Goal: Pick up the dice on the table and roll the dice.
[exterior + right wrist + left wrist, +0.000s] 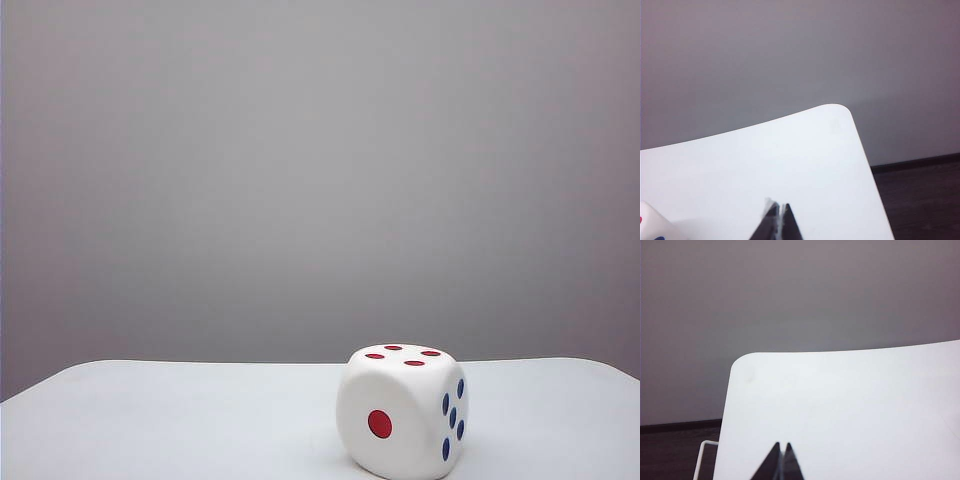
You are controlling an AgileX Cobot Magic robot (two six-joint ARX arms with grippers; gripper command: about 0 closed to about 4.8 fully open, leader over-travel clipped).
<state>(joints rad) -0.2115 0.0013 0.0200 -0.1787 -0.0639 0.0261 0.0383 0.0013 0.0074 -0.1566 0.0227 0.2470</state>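
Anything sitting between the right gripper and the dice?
Nothing: in the right wrist view only bare table separates the shut right gripper from the dice, which shows only at the frame's corner.

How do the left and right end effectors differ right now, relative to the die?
The right end effector has the white cube die with red and blue pips at the edge of its wrist view; the left end effector sees only bare white tabletop. The left faces one rounded table corner, the right the opposite corner. Both are shut, empty and above the table.
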